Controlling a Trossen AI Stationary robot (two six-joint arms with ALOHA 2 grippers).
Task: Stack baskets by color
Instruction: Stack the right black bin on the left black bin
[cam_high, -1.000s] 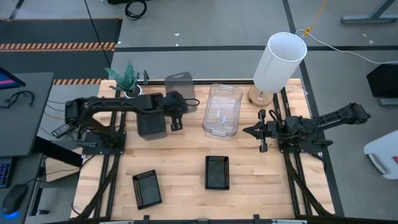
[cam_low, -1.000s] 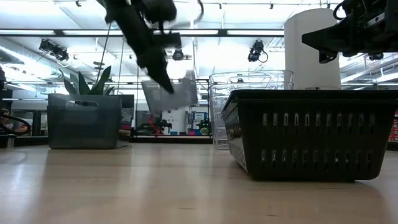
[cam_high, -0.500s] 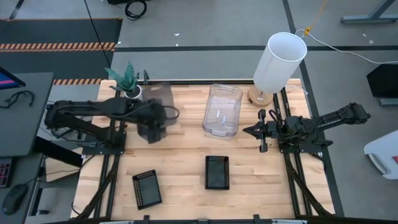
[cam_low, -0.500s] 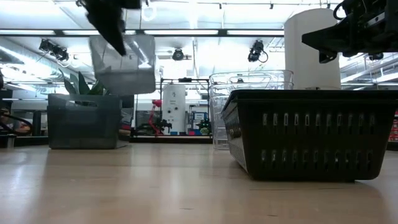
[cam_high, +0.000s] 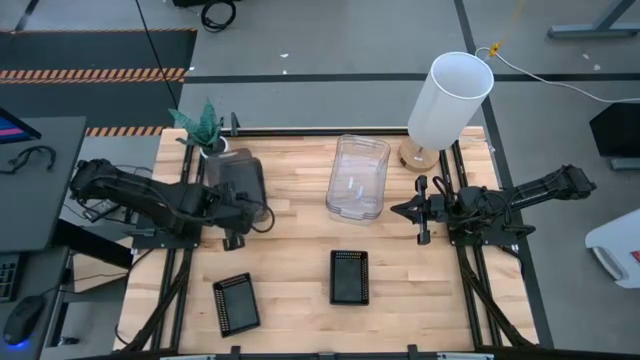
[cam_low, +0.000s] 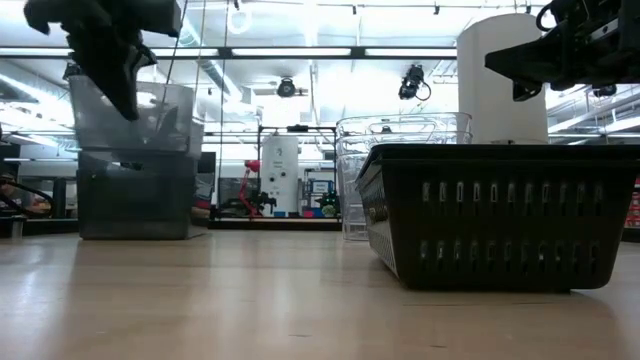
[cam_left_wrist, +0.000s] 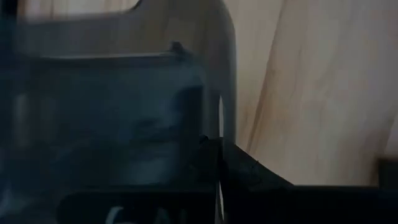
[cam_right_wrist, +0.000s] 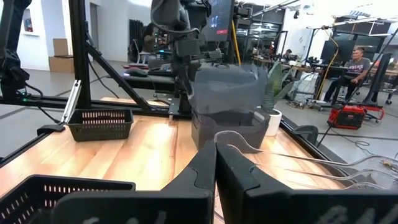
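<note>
The grey basket (cam_low: 135, 110) hangs from my left claw (cam_high: 232, 205), pinched by one wall, at about nine o'clock on the table (cam_high: 300, 250) and partly sunk into the grey basket on the table (cam_low: 135, 205) below it. From the low view it sits slightly tilted, so I judge the job now is to level it, keep its corners over the lower rim and ease straight down before letting go; a skewed drop could jam it or shove the stack toward the potted plant (cam_high: 200, 125) at ten o'clock. Moving right, one small black basket (cam_high: 235, 304) lies at seven o'clock and another black basket (cam_high: 349, 276) near six. The clear baskets (cam_high: 358, 178) stand nested at twelve. The white cylinder (cam_high: 448, 98) rises at one o'clock. My right claw (cam_high: 415, 211) waits at three o'clock, pinched shut on nothing, well apart from everything.
</note>
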